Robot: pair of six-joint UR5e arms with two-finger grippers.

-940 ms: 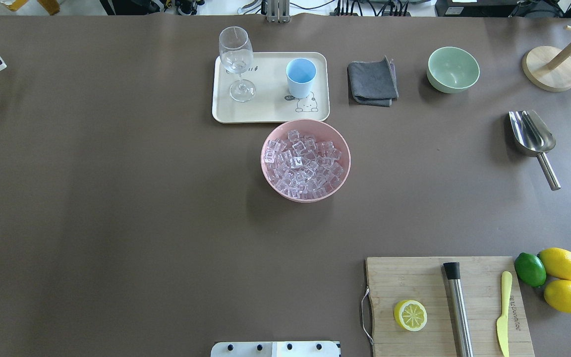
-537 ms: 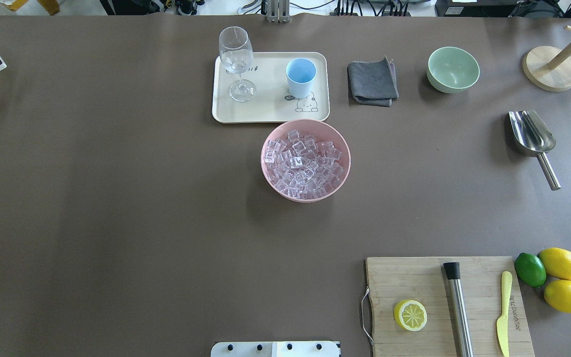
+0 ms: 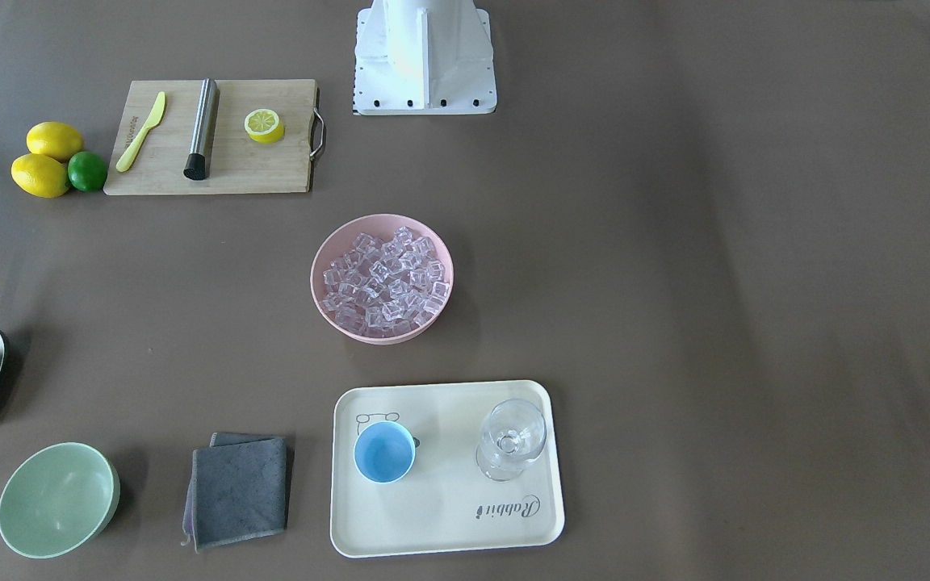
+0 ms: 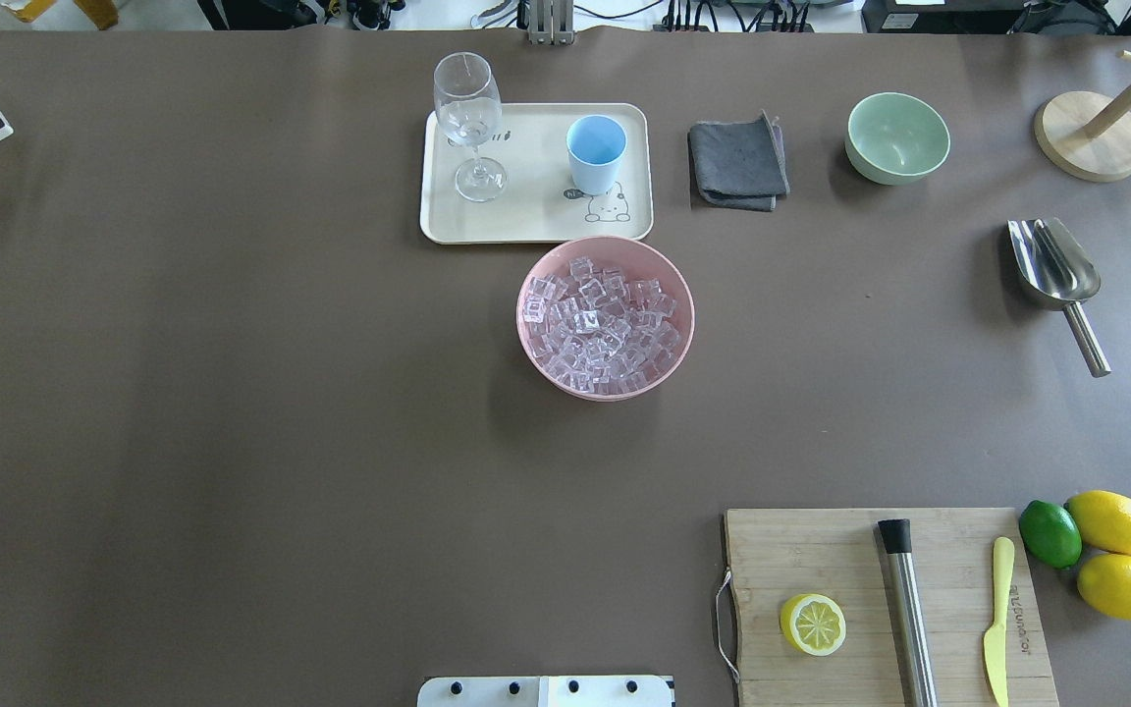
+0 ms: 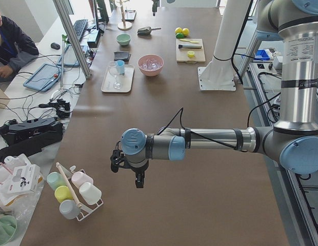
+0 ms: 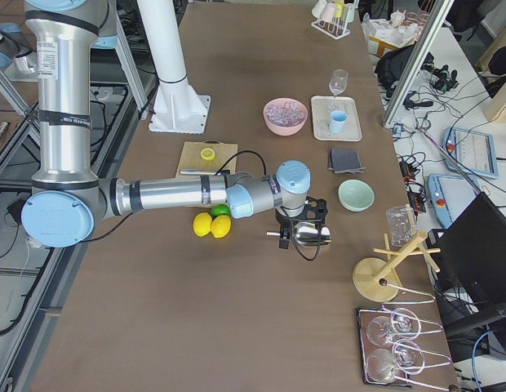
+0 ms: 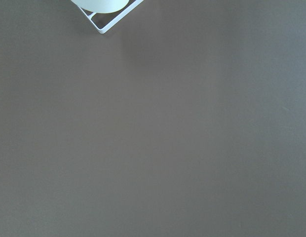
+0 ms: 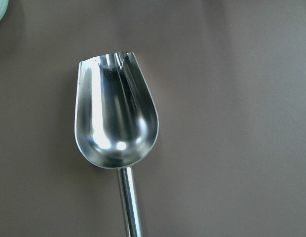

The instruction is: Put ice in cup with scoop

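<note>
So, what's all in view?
ice: many, clear, in pink bowl
pink bowl: one, pink, centre
cup: one, light-blue, tray
glass: one, clear, tray
tray: one, cream, beyond bowl
scoop: one, steel, right
cloth: one, grey, beside tray
green bowl: one, green, beside cloth
board: one, wooden, front-right
lemon half: one, yellow, board
cylinder: one, steel, board
knife: one, yellow, board
lemons: two, yellow, beside board
lime: one, green, beside lemons
right tool: one, black, near scoop
left tool: one, black, left end

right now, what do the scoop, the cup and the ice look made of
The scoop: polished metal, likely stainless steel; mirror-bright reflections. The cup: matte light blue, probably plastic or melamine; opaque, no glare. The ice: clear glassy cubes, real or acrylic, cannot tell; sharp highlights on edges.
</note>
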